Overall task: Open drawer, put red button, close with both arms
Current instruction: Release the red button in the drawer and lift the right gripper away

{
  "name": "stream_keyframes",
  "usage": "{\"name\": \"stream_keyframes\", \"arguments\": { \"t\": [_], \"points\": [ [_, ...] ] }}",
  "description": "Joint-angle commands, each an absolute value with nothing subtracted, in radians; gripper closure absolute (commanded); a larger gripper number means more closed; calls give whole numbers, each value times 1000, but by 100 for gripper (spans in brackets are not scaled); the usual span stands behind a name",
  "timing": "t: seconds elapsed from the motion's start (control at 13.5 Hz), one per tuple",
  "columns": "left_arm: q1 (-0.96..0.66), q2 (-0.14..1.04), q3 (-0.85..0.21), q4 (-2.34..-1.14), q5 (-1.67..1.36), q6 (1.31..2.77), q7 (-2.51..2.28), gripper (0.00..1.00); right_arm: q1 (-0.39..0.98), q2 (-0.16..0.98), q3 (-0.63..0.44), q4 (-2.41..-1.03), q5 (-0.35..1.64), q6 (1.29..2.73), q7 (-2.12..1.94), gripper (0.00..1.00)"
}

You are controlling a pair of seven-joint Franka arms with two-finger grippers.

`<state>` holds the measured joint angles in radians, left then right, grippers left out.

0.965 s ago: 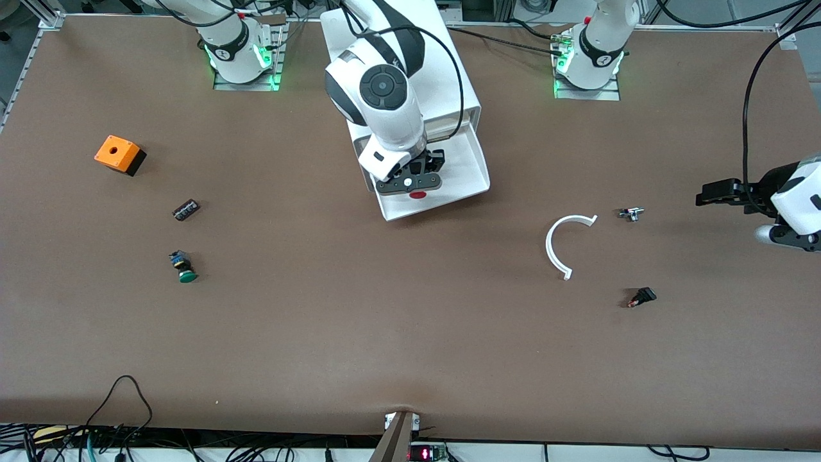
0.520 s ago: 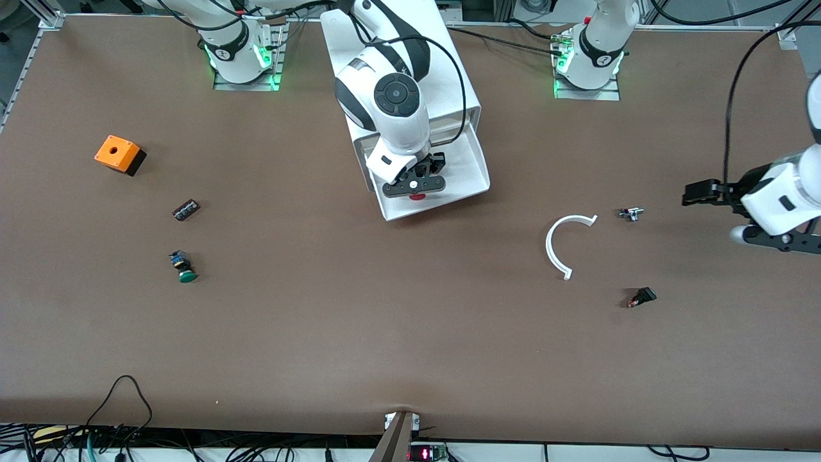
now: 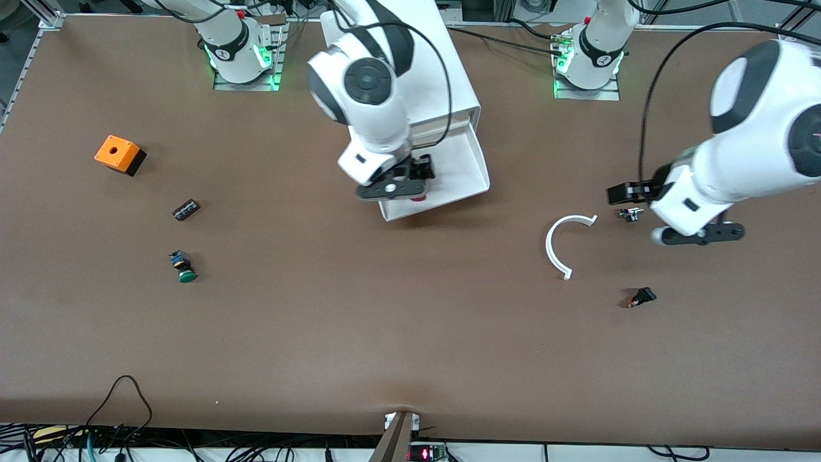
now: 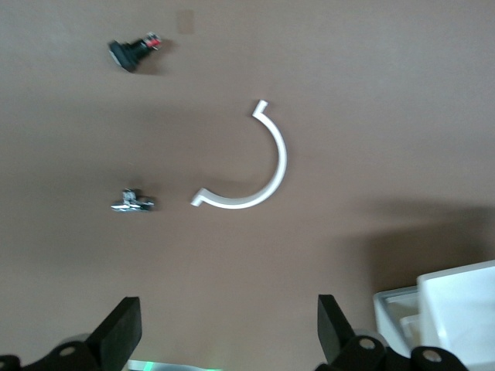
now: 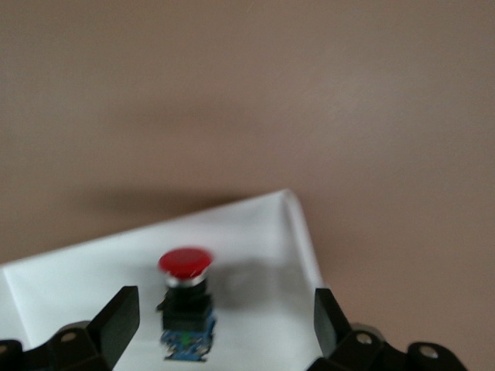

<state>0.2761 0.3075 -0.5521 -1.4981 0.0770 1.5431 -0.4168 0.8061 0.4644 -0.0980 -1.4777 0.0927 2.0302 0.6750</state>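
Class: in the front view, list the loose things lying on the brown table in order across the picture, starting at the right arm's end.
orange box → black connector, green button → white drawer → white curved strip → small metal part, black switch

one red button [image 5: 185,264], one green button [image 3: 183,267], one orange box [image 3: 118,154], one white curved strip [image 3: 564,244], one white cabinet [image 3: 442,70], three small parts.

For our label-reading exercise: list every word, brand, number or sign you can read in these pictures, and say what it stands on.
No text can be read anywhere.
Round dark badge on each arm base: a mark is there, too small to read.
Red lit display at the table edge nearest the front camera: too small to read.
Red button, drawer, orange box: no markings visible.
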Motion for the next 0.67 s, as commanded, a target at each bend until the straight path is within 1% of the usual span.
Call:
{"name": "stream_keyframes", "arguments": {
  "t": [0.0, 0.15, 0.37, 0.45, 0.59],
  "points": [
    [188, 357, -561, -1496, 95, 1598, -581, 0, 798, 371, -191, -1489, 100, 1993, 606, 0],
    [120, 402, -561, -1497, 95, 1664, -699, 0, 793, 341, -260, -1489, 115, 1922, 478, 0],
    [-3, 481, -557, -1497, 109, 1808, -874, 0, 795, 240, -389, -1548, 208, 1870, 239, 0],
    [-44, 506, -552, -1497, 123, 1857, -929, 0, 795, 209, -431, -1558, 213, 1826, 168, 0],
    [-103, 561, -557, -1497, 257, 1937, -1038, 0, 795, 149, -503, -1581, 213, 1751, 54, 0]
  ]
}}
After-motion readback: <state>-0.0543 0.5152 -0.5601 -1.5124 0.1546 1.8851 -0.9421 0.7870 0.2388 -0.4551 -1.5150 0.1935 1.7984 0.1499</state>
